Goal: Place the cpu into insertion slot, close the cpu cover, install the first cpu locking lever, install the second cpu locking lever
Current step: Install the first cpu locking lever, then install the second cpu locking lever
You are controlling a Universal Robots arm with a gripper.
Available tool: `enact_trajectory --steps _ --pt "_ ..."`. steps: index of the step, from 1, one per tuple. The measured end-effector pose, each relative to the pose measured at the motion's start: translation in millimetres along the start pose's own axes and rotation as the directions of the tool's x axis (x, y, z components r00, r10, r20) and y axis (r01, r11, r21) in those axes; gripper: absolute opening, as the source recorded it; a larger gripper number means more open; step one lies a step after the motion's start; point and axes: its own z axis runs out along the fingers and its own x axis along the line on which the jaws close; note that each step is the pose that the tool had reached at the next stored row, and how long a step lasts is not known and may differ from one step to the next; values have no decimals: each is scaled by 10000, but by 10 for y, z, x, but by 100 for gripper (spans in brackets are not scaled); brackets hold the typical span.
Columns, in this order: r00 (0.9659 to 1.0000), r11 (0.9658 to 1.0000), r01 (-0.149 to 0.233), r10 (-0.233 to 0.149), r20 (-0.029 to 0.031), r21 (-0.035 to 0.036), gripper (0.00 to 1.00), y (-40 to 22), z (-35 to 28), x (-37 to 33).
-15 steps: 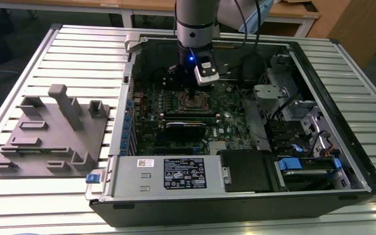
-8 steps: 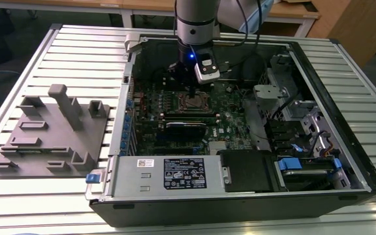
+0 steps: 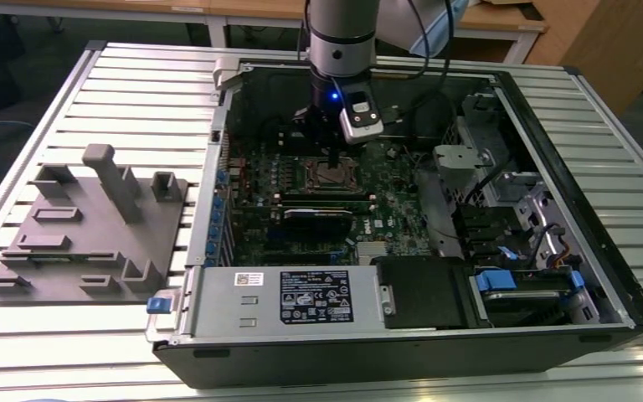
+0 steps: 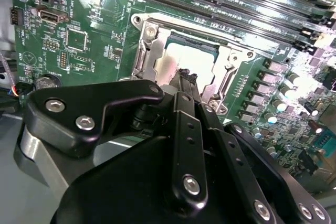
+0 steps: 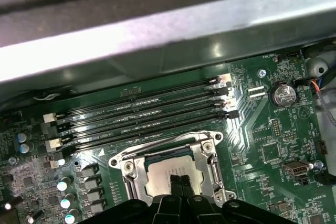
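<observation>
The open computer case (image 3: 411, 209) lies flat on the bench (image 3: 131, 75), so the green board (image 4: 89, 40) faces up and the arm can come straight down. The tool (image 5: 178, 182) hangs just above the insertion slot (image 3: 331, 174), with its two fingers (image 5: 175, 181) pressed together and nothing between them. The cpu (image 5: 169, 172) already sits flat in the slot, its silver top showing. The cpu cover (image 5: 207, 150) looks folded down around the chip like a picture frame, which would keep it from sliding. I think the closed tips are there to push on small parts. A grey holder (image 3: 87, 226) rests beside the case.
</observation>
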Motion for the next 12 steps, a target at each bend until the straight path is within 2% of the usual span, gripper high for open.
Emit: enact_trajectory --steps 2,4,9,11,12 --pt "10000 10000 -2 2 0 0 10 0 0 0" --pt "10000 10000 0 0 -1 1 10 8 2 -30" --pt "10000 10000 -1 1 -1 1 10 9 -4 -31" --pt "10000 10000 0 0 -1 0 10 8 -60 -35" --pt "10000 10000 -1 1 -1 0 10 8 -60 -34"
